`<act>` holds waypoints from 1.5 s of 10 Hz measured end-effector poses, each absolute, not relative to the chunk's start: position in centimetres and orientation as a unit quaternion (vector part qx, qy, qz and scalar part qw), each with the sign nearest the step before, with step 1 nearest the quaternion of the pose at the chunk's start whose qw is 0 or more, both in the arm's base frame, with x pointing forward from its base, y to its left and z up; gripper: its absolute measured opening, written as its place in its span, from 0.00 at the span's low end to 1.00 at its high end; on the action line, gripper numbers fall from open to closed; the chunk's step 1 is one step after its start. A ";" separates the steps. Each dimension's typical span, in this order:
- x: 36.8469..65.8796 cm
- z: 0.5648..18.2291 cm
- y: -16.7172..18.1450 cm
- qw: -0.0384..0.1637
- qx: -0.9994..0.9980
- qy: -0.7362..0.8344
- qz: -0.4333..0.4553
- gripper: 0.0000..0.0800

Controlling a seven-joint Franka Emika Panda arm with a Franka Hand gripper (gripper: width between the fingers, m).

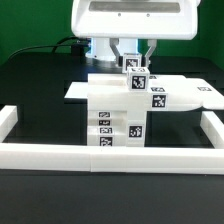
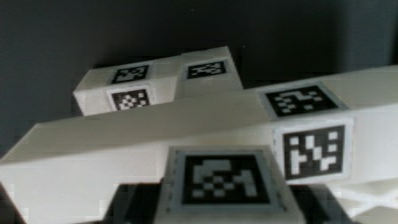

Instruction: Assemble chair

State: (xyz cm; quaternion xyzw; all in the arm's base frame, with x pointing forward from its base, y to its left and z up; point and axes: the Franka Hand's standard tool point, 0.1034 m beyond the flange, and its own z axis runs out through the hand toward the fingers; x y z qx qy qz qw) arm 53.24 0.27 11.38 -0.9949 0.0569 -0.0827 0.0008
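Note:
The chair parts are white tagged pieces gathered at the table's middle. A flat plate (image 1: 170,92) lies across a stack of blocky tagged pieces (image 1: 112,120). My gripper (image 1: 133,55) hangs just behind and above them, shut on a small white tagged piece (image 1: 134,70) that touches or nearly touches the plate's back. In the wrist view this held piece (image 2: 222,178) sits between my dark fingers (image 2: 139,203). Beyond it lie a long white tagged part (image 2: 160,135) and a tagged block (image 2: 151,85).
A low white border rail (image 1: 110,155) without tags runs along the front and up both sides (image 1: 10,122), enclosing the parts. The table surface (image 1: 40,80) is black. The arm's white body (image 1: 130,18) stands at the back.

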 end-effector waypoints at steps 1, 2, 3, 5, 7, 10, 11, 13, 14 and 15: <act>53.3 11.3 0.2 0.000 -0.995 0.056 -0.083 0.34; 53.3 11.3 0.2 0.000 -0.995 0.056 -0.084 0.34; 53.3 11.3 0.2 -0.001 -0.995 0.056 -0.085 0.34; 53.3 11.3 0.2 -0.001 -0.995 0.056 -0.085 0.34; 53.3 11.3 0.2 -0.001 -0.995 0.056 -0.085 0.54; 53.3 11.2 0.2 -0.001 -0.995 0.056 -0.085 0.80; 53.3 11.2 0.2 -0.001 -0.995 0.056 -0.085 0.80; 53.2 11.3 0.3 0.001 -0.995 0.058 -0.079 0.81; 53.2 11.8 0.6 0.010 -0.997 0.060 -0.056 0.81; 53.5 12.0 0.3 0.009 -0.996 0.060 -0.058 0.81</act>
